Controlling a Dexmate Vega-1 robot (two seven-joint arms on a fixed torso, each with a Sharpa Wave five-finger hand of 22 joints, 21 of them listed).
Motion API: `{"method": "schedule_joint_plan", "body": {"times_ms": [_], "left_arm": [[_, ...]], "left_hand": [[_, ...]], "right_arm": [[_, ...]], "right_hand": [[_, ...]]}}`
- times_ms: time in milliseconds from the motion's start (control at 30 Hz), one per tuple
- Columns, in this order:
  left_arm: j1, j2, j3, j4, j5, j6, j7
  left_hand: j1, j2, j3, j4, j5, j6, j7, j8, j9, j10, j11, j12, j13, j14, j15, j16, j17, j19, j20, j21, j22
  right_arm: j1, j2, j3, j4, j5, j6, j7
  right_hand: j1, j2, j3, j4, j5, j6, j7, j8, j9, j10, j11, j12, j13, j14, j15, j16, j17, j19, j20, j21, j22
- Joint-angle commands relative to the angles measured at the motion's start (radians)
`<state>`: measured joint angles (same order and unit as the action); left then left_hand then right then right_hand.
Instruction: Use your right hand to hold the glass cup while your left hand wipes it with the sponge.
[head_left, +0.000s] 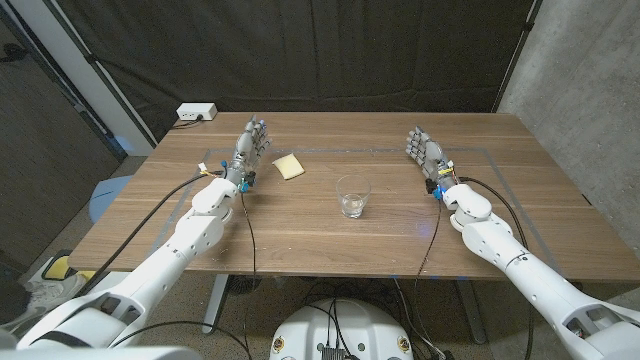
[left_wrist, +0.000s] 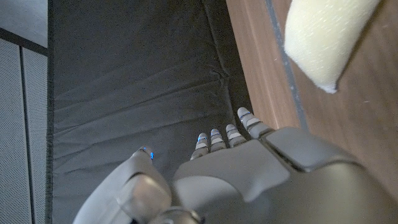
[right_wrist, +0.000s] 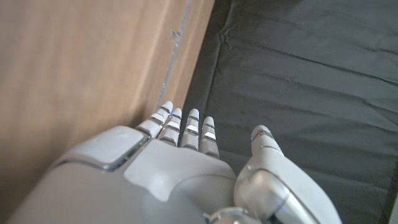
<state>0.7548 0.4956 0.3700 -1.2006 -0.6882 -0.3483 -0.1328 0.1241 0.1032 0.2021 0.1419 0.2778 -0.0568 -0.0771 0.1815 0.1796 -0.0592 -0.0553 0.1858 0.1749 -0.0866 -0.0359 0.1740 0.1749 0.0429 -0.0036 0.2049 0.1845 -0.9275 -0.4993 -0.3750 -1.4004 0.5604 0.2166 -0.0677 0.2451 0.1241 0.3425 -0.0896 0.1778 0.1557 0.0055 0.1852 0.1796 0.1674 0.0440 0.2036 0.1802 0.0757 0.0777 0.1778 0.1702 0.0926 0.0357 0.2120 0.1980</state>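
Nothing of the task is done yet, as far as you can judge: your right hand (head_left: 423, 152) stands near the table's far right with its fingers straight and holding nothing, well apart from the glass cup (head_left: 353, 196), which sits upright near the middle of the wooden table (head_left: 300, 235). Your left hand (head_left: 250, 148) is likewise empty with fingers extended, just beside the yellow sponge (head_left: 289, 166) but not touching it. You have both grasps and the wiping left to do.

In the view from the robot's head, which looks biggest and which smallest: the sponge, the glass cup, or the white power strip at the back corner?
1. Glass cup
2. Power strip, though farthest away
3. Sponge, close to the power strip; hard to separate
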Motion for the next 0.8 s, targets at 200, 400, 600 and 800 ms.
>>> {"method": "schedule_joint_plan", "body": {"times_ms": [200,400,600,800], "left_arm": [[-0.173,-0.048,0.013,0.373,-0.015,-0.076,-0.343],[-0.157,-0.039,0.02,0.323,0.005,-0.061,-0.299],[-0.138,-0.024,0.03,0.253,0.024,-0.044,-0.256],[-0.113,0.002,0.042,0.179,0.048,-0.023,-0.21]], "left_hand": [[0.007,-0.003,0.004,-0.001,0.008,-0.004,-0.007,0.005,0.003,-0.001,-0.005,0.004,0.004,-0.01,-0.031,0.006,0.001,0.007,-0.002,0.006,0.003],[0.008,-0.004,0.003,-0.001,0.008,-0.004,-0.007,0.006,0.003,0.0,-0.007,0.005,0.004,-0.008,-0.029,0.006,0.001,0.006,0.0,0.006,0.003],[0.009,-0.009,0.0,-0.003,0.007,0.001,-0.003,0.009,0.003,0.004,-0.003,0.007,0.004,-0.003,-0.026,0.008,0.001,0.006,0.005,0.006,0.002],[0.012,-0.016,-0.003,-0.006,0.007,0.004,-0.002,0.01,0.003,0.01,-0.002,0.009,0.004,0.001,-0.023,0.009,0.001,0.007,0.008,0.006,0.002]], "right_arm": [[-0.142,0.029,0.029,-0.315,-0.178,-0.087,-0.253],[-0.127,0.026,0.043,-0.279,-0.18,-0.065,-0.208],[-0.127,0.011,0.058,-0.275,-0.195,-0.052,-0.188],[-0.141,-0.01,0.064,-0.281,-0.213,-0.031,-0.171]], "right_hand": [[0.008,-0.003,0.004,0.002,0.004,0.005,-0.003,0.003,0.003,0.006,-0.003,0.006,0.003,0.002,0.007,0.004,0.004,0.007,-0.002,0.006,0.001],[0.003,-0.013,-0.002,0.002,0.001,0.006,-0.001,0.003,0.003,0.006,-0.004,0.006,0.003,0.001,0.005,0.004,0.005,0.006,-0.004,0.006,0.001],[-0.002,-0.026,-0.009,0.0,-0.001,0.007,0.0,0.004,0.003,0.009,0.002,0.007,0.003,0.001,0.004,0.004,0.005,0.007,-0.005,0.006,0.001],[-0.005,-0.037,-0.015,-0.002,-0.003,0.009,0.003,0.005,0.003,0.009,0.005,0.007,0.003,0.002,0.002,0.004,0.005,0.007,-0.005,0.006,0.0]]}}
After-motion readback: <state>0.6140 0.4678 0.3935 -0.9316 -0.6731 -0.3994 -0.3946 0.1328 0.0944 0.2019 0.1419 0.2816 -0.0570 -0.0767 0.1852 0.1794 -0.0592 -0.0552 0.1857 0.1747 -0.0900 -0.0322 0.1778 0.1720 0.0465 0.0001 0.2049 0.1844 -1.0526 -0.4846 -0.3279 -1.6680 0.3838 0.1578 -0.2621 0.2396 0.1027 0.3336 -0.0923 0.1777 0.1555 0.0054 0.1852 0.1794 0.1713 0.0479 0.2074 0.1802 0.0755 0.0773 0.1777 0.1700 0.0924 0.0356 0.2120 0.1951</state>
